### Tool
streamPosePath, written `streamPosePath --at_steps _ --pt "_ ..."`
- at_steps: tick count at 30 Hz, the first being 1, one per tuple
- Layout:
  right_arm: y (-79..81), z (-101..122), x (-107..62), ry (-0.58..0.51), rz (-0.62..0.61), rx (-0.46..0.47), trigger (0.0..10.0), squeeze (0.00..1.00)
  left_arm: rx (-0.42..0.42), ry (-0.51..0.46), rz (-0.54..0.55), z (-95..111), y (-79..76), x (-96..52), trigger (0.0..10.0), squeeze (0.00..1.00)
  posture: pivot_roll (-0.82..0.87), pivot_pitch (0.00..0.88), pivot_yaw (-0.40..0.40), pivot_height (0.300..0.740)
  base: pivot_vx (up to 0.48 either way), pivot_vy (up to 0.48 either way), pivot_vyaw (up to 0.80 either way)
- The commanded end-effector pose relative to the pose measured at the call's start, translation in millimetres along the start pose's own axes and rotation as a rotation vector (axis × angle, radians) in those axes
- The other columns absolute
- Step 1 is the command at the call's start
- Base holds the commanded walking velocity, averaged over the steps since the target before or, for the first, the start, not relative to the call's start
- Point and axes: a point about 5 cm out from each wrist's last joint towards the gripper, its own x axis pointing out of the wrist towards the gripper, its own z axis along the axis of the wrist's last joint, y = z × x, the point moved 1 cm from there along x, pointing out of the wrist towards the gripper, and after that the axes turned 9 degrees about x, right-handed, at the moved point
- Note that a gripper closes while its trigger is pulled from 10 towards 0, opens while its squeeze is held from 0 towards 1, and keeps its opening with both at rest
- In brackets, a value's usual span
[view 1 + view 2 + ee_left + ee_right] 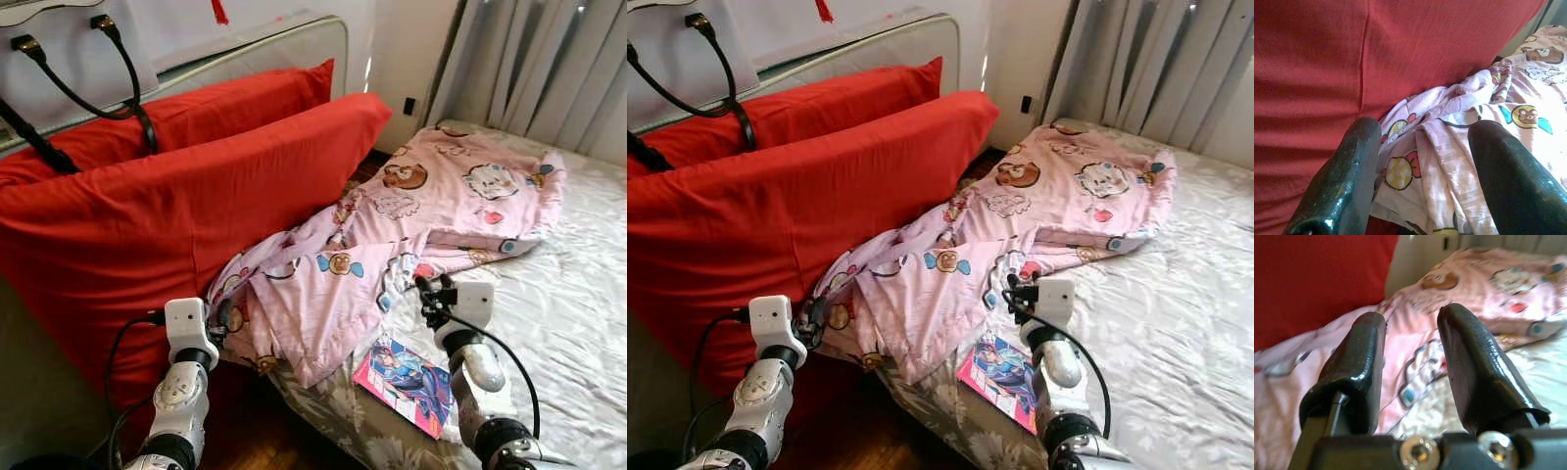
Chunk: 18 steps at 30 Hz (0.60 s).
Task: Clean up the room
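The pink cartoon-print blanket (411, 225) lies crumpled across the bed (578, 323), its long axis running from the far curtain side down to the near corner, where 1 end spills over the edge against 2 red pillows (176, 206). The left gripper (217, 319) sits at that hanging end, fingers (1347, 171) spread wide around a fold, likely placed to take hold. The right gripper (428, 295), fingers (1471, 367) parted, hovers over the blanket's near edge, just beyond a magazine (407, 382) on the bed.
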Motion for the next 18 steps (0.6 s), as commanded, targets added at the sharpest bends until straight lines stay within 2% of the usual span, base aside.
streamPosePath --at_steps 1,8,18 --pt "-5.6 2.4 -1.1 -0.019 -0.039 0.009 10.0 0.0 -0.009 -0.014 0.036 4.2 8.1 2.6 10.0 0.0 -0.05 0.0 -0.033 0.74 0.0 0.0 0.0" --pt "-10.5 -4.3 -8.9 -0.02 -0.066 -0.007 10.0 0.0 -0.01 -0.023 0.031 6.2 8.1 3.7 10.0 0.0 -0.06 0.0 -0.022 0.74 0.0 0.0 0.0" --pt "-6.8 -3.3 -6.2 -0.017 -0.071 -0.019 10.0 0.0 0.014 -0.034 -0.012 8.5 2.1 4.7 10.0 0.0 -0.06 0.0 -0.015 0.74 0.0 0.0 0.0"
